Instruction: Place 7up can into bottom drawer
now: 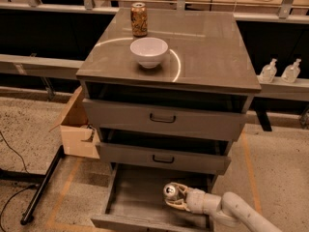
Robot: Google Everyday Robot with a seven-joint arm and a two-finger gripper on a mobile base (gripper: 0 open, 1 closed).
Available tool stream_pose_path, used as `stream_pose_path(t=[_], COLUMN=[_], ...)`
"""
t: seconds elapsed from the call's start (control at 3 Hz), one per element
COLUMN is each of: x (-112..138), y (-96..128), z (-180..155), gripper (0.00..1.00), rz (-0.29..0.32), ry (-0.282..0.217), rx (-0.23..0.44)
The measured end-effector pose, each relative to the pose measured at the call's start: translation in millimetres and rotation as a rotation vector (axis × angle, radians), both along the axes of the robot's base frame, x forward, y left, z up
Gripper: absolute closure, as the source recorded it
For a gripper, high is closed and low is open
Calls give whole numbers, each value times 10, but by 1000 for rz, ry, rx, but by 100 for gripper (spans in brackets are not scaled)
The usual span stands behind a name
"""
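Jaws are seen clamped on the 7up can (169, 191). It is held by the gripper (172, 197) inside the pulled-out bottom drawer (134, 198), right of centre; floor contact cannot be told. A white bowl (149, 51) and a brown-gold can (139, 19) are noted on the cabinet top (210, 50).

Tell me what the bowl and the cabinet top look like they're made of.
White bowl: probably glazed ceramic, smooth and glossy. Cabinet top: grey laminate or coated wood, semi-glossy, mirroring a light arc. The gripper holds the 7up can over the bottom drawer.
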State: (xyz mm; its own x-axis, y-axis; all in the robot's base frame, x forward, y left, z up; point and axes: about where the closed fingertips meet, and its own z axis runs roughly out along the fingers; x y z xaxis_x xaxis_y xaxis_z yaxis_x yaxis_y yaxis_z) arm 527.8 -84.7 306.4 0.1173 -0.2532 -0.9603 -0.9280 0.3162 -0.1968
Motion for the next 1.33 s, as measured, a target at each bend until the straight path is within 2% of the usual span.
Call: stream_pose_path(t=[0.67,1.33], x=[246,483], y=[185,592], z=[-254,-667], gripper=[100,100], rz=[25,51], ry=[-20,-39], rx=[-33,-29])
